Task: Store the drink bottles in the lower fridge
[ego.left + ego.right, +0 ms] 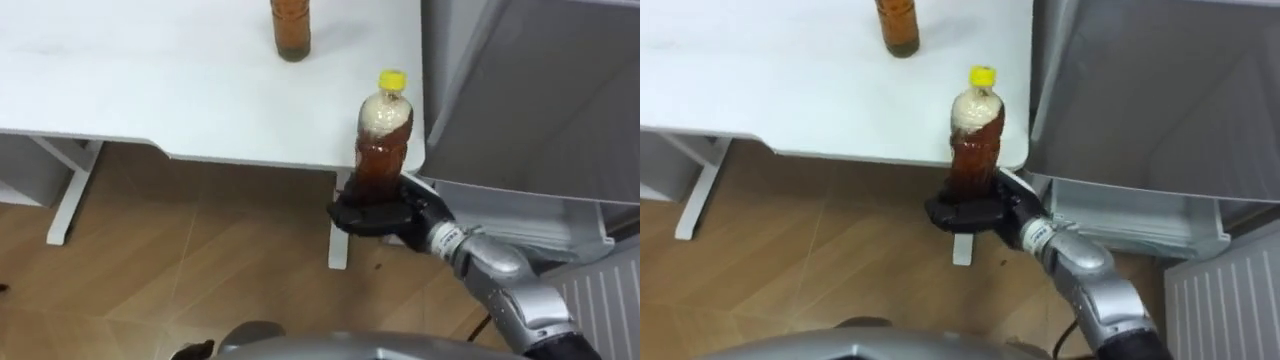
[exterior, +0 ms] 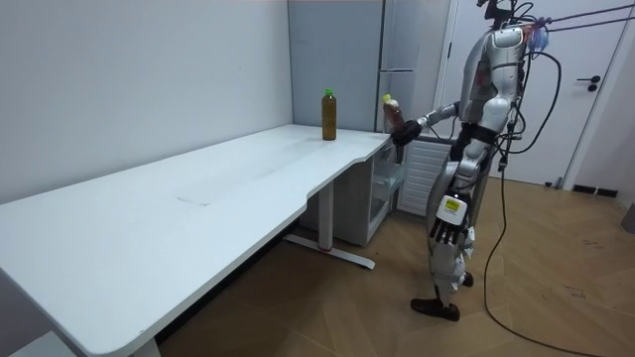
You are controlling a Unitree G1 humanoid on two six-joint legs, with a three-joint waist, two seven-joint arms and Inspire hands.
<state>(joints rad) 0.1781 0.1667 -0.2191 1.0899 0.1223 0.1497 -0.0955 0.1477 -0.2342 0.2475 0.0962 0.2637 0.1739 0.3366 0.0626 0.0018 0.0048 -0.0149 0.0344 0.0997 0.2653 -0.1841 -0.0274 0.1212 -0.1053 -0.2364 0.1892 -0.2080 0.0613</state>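
Clear plastic bottle of brown drink with a yellow cap (image 1: 383,140) stands upright in the robot's right hand (image 1: 385,212). The dark fingers are closed around the bottle's base only, and most of the bottle rises free above them. The bottle is held close by the corner of the white rectangular table (image 1: 150,90), beside the tall grey fridge (image 2: 397,59). The fridge's lower compartment (image 2: 392,183) stands open, low down near the floor. A second clear bottle of amber drink with a green cap (image 2: 328,115) stands upright farther back on the table, well apart from the hand. The left hand (image 2: 446,230) hangs by the robot's side, too small in the room view to tell whether it is open or closed.

The main risk is likely the low grip. The bottle is top-heavy above the fingers and could lean or slip out if the wrist tilts. The table corner is very near, so a sideways swing might knock the bottle against it. Reaching the low compartment will probably call for bending, which could tip the bottle or bump it on the fridge.
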